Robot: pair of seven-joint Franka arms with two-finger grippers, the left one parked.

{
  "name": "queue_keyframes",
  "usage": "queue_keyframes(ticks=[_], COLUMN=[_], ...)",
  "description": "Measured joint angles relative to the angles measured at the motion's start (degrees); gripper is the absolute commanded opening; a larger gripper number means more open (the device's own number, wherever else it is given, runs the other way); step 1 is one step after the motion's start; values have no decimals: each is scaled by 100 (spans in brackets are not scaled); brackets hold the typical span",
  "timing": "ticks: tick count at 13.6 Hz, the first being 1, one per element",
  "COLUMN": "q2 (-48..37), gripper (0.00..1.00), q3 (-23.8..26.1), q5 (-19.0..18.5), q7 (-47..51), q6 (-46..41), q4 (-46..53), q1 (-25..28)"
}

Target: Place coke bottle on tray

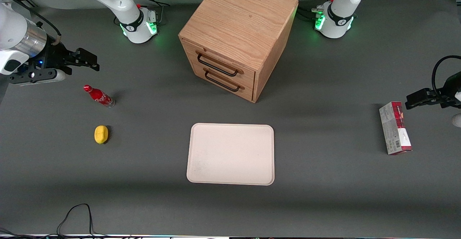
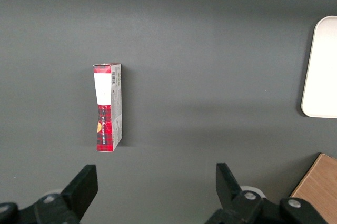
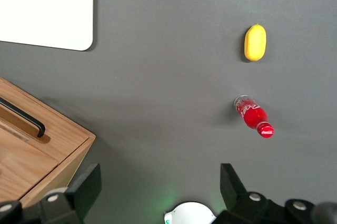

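Note:
The coke bottle (image 1: 99, 96), small and red with a red cap and white script, appears to stand upright on the grey table toward the working arm's end. It also shows in the right wrist view (image 3: 254, 115). The cream-white tray (image 1: 230, 154) lies flat mid-table, nearer the front camera than the cabinet, with nothing on it; one corner shows in the right wrist view (image 3: 47, 8). My right gripper (image 1: 90, 61) hangs open and empty above the table, a little farther from the front camera than the bottle and apart from it; its fingers stand wide apart in the right wrist view (image 3: 159, 179).
A yellow lemon (image 1: 101, 134) lies nearer the front camera than the bottle. A wooden drawer cabinet (image 1: 237, 33) with two black handles stands mid-table. A red-and-grey carton (image 1: 395, 128) lies toward the parked arm's end. A cable (image 1: 77, 213) loops at the table's front edge.

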Motion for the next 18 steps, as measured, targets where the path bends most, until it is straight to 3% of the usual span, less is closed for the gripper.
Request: queue_keyframes(ticks=[13, 18], q2=[315, 337], gripper=[100, 100], q3=[-13, -530], q5=[-3, -68], q7=[0, -463], q6=[-224, -417], q4=[448, 486], q1=[-53, -96])
